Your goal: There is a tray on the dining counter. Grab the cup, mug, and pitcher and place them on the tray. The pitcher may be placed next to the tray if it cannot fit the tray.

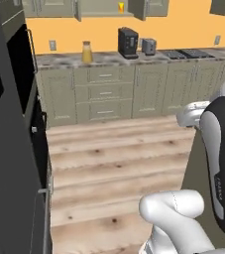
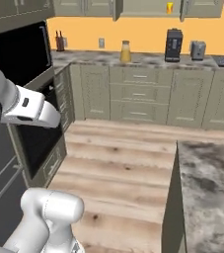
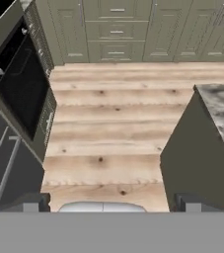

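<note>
**Pitcher far off on the back counter, gripper empty**

The clear conical glass pitcher (image 1: 86,52) with orange-yellow liquid and a brown round lid stands upper centre-left of the left base view, on the long stone-topped counter (image 1: 59,59) with beige drawers. Likely heavy with liquid, slick, breakable; best taken low around the body, kept upright

The yellow cup (image 1: 121,7) sits at the top edge, between cabinet doors

The gripper (image 3: 111,203) has its tips spread wide, holding nothing

The mottled grey-brown dining counter (image 2: 207,188) is cropped at lower right of the right base view

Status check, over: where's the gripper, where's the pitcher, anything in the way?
Gripper over open wood floor, jaws apart, nothing between them. Pitcher far off on the long back counter, near the coffee machine. Dining counter corner sits close on the right.
</note>
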Controlling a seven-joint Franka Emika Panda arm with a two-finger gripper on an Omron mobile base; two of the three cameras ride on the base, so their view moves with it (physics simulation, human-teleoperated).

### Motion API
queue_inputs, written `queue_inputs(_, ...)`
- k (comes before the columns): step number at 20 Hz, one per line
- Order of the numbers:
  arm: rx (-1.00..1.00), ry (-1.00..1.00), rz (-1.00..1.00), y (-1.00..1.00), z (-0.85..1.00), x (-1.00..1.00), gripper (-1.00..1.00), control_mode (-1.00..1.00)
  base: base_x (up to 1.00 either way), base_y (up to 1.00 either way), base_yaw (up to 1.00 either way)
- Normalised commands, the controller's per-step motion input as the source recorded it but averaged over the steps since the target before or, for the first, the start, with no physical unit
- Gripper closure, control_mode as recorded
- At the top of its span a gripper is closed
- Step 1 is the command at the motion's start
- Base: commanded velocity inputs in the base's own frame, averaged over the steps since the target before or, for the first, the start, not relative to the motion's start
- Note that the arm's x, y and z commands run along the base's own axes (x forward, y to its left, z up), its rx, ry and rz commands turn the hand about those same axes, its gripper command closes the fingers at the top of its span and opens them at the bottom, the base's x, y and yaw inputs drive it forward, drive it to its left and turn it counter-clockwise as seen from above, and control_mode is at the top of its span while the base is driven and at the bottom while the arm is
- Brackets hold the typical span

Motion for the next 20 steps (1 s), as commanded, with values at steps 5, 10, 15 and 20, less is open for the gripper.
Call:
queue_inputs(5,0.0,0.0,0.0,0.0,0.0,0.0,-1.0,1.0,1.0,-0.12,-0.04)
queue_inputs(10,0.0,0.0,0.0,0.0,0.0,0.0,-1.0,1.0,1.0,-0.03,-0.02)
queue_inputs(15,0.0,0.0,0.0,0.0,0.0,0.0,-1.0,1.0,1.0,-0.02,-0.02)
queue_inputs(20,0.0,0.0,0.0,0.0,0.0,0.0,-1.0,1.0,1.0,-0.09,-0.01)
